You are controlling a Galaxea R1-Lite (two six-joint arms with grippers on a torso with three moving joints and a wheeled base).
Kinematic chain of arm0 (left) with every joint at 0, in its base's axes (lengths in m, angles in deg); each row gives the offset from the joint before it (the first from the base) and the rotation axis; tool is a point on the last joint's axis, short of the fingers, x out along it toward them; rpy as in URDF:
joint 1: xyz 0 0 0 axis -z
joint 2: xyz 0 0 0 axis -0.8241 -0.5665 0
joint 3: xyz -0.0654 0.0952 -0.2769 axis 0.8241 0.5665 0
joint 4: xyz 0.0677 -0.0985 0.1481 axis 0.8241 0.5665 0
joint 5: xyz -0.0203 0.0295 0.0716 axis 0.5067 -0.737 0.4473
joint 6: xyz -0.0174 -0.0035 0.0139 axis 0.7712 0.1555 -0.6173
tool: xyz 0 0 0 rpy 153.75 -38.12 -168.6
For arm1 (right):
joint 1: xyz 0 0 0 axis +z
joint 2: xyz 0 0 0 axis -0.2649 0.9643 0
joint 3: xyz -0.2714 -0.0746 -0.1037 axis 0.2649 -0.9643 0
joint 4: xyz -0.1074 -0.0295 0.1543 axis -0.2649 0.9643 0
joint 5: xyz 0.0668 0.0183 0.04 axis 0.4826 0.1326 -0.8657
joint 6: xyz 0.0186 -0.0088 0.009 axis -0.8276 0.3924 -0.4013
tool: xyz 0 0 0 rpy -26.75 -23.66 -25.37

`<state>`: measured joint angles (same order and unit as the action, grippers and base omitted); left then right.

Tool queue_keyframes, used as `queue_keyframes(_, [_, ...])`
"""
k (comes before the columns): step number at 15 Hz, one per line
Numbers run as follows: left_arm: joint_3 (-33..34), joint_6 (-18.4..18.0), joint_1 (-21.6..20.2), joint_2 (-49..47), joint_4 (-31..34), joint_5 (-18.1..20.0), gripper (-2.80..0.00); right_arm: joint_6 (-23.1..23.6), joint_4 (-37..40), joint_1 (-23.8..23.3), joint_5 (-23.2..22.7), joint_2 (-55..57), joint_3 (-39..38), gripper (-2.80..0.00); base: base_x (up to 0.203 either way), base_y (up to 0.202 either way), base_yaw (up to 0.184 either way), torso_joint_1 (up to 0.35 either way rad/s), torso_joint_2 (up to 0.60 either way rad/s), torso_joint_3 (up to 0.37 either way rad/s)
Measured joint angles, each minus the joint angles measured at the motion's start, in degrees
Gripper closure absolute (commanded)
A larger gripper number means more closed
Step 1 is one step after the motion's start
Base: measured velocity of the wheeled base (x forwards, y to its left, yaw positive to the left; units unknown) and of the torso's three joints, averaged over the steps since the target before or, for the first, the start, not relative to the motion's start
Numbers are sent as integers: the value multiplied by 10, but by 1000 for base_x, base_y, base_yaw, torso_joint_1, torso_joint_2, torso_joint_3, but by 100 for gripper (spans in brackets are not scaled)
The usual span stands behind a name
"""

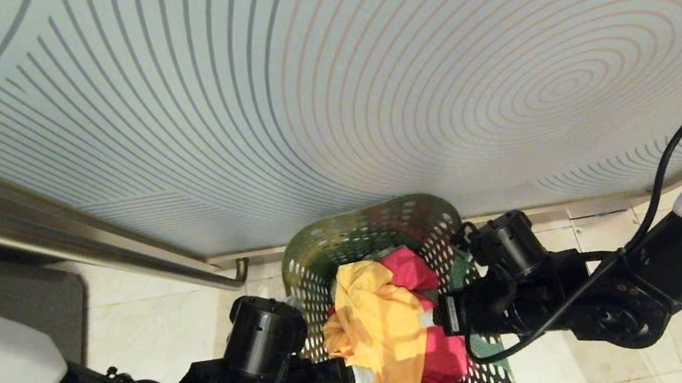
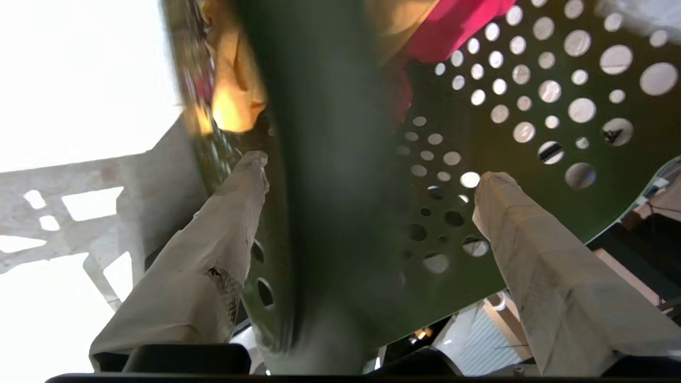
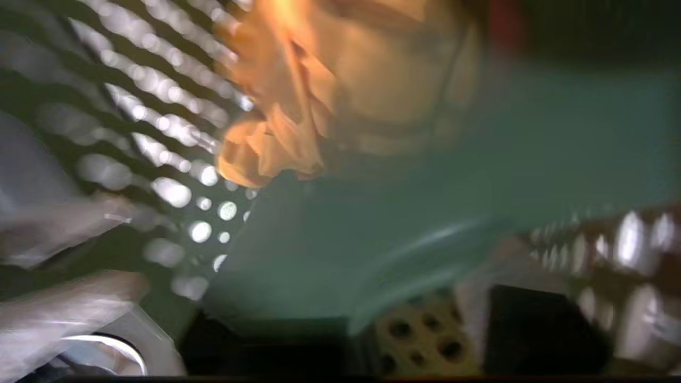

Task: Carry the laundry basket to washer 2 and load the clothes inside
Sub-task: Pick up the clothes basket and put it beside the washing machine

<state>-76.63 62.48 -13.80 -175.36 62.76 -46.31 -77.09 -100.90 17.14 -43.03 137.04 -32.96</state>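
Observation:
The green laundry basket [image 1: 365, 229] with round holes stands on the floor between my two arms. The clothes lie heaped in it: a yellow-orange garment [image 1: 375, 326] over a pink-red one [image 1: 439, 371]. My left gripper [image 2: 372, 170] is open at the basket's left side, its white-covered fingers [image 2: 234, 213] spread either side of the rim [image 2: 330, 159]. My right gripper [image 1: 449, 317] is at the basket's right rim; in the right wrist view the green rim [image 3: 404, 213] and the yellow-orange garment [image 3: 340, 90] fill the frame in a blur. Washer 2 is out of view.
Just behind the basket rises a pale wall panel [image 1: 363, 75] with curved lines. A steel rail [image 1: 60, 230] slants down on the left to the floor. Beige floor tiles [image 1: 152, 316] lie around the basket, and a dark mat [image 1: 1, 293] lies at the left.

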Motion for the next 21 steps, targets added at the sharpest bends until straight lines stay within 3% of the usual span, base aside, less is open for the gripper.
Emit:
queue_keyframes(4, [2, 0, 0, -1, 0, -2, -280, 1, -2, 1, 1, -1, 0, 0, 0, 0, 0, 0, 0, 0])
queue_keyframes(5, [2, 0, 0, -1, 1, -3, 0, 1, -2, 2, 1, -2, -2, 0, 0, 0, 0, 0, 0, 0])
queue_keyframes(21, [6, 2, 1, 11, 2, -5, 0, -1, 6, 31, 7, -28, -12, 0, 0, 0, 0, 0, 0, 0])
